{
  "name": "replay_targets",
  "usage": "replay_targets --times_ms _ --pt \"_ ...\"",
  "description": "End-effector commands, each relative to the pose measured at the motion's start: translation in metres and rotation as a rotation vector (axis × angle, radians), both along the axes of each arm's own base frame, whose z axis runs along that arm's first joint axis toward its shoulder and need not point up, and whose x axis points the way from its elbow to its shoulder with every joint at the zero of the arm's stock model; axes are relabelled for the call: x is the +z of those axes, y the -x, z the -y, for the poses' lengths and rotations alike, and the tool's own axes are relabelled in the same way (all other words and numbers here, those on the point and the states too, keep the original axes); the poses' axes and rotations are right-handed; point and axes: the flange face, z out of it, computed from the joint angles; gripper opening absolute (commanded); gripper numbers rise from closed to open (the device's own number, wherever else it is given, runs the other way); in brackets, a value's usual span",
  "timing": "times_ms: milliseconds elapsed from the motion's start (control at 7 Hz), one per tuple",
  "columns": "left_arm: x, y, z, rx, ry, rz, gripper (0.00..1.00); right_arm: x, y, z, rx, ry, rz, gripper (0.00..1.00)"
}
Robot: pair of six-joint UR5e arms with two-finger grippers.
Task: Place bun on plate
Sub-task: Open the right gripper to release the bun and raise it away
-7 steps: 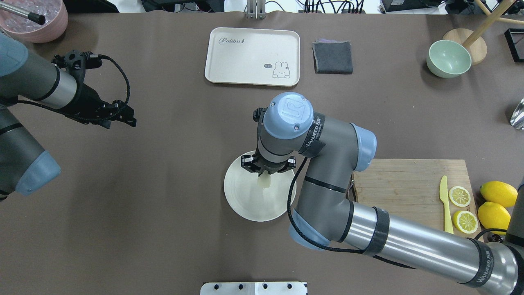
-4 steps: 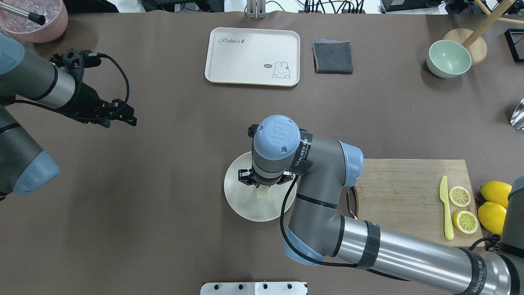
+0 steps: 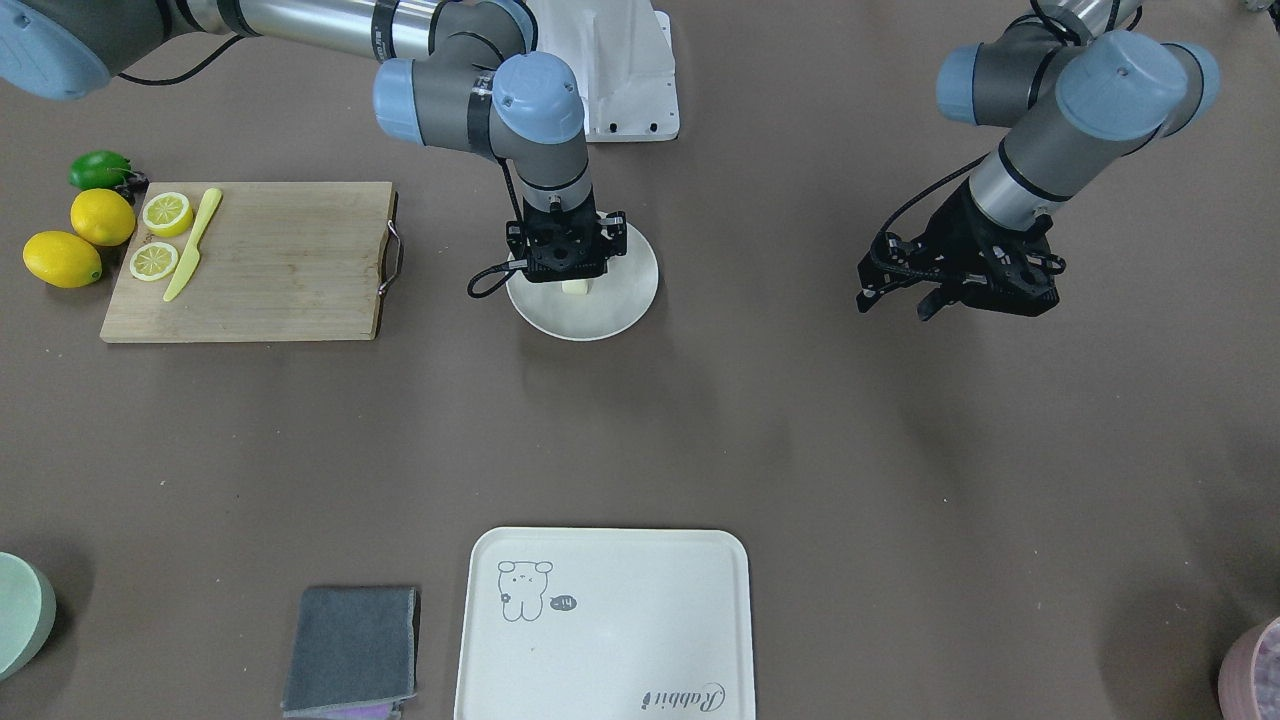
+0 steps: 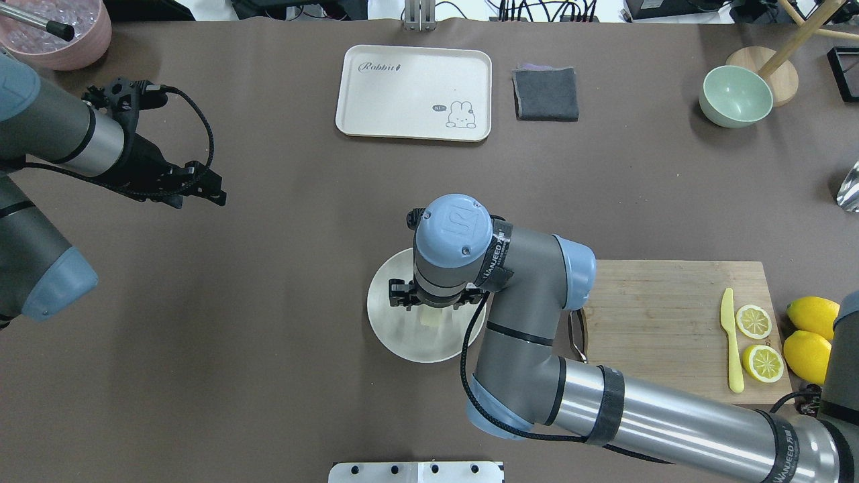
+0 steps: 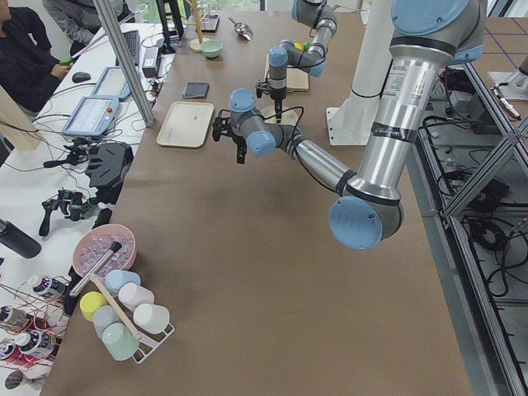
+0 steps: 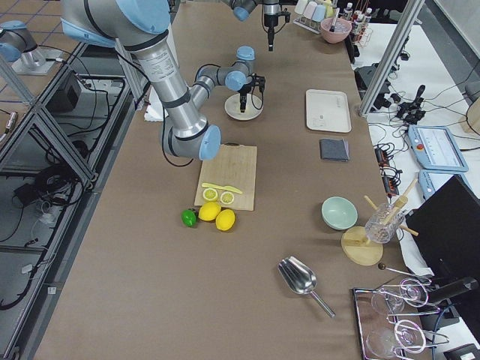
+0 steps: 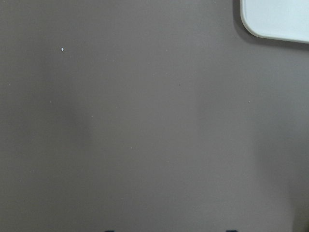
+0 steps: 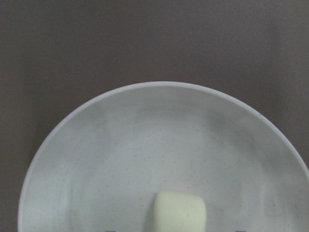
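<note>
The bun (image 4: 431, 317), a small pale cream lump, lies on the round off-white plate (image 4: 402, 342) near its middle. My right gripper (image 4: 433, 305) hangs straight down just above the bun, open. In the right wrist view the bun (image 8: 179, 212) sits at the bottom centre of the plate (image 8: 120, 145) with both its sides free of the fingers. The front view shows the bun (image 3: 575, 288) under the right gripper (image 3: 567, 275). My left gripper (image 4: 213, 189) hovers open and empty over bare table far to the left.
A cream tray (image 4: 414, 92) and a grey cloth (image 4: 545, 94) lie at the far side. The wooden cutting board (image 4: 671, 322) with a yellow knife and lemon slices lies just right of the plate. A green bowl (image 4: 735, 96) stands at the far right.
My right arm came down over the plate with the bun. The bun now rests on the plate and the jaws stand wider. The left arm barely moved.
</note>
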Motion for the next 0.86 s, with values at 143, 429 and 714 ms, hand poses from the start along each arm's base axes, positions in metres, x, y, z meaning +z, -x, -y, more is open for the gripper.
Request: replay_targets --times_ms 143,429,714 --pt "0.005 0.013 0.01 -0.023 -0.003 0.016 0.81 0.003 -0.109 0.039 0.071 0.014 0.031 1.0" --pt "0.02 0.065 0.038 0.021 -0.116 0.118 0.82 0.048 -0.248 0.101 0.012 -0.037 0.019 1.0" --pt "0.046 0.153 0.064 0.093 -0.202 0.259 0.84 0.171 -0.404 0.133 -0.108 -0.17 -0.048 1.0"
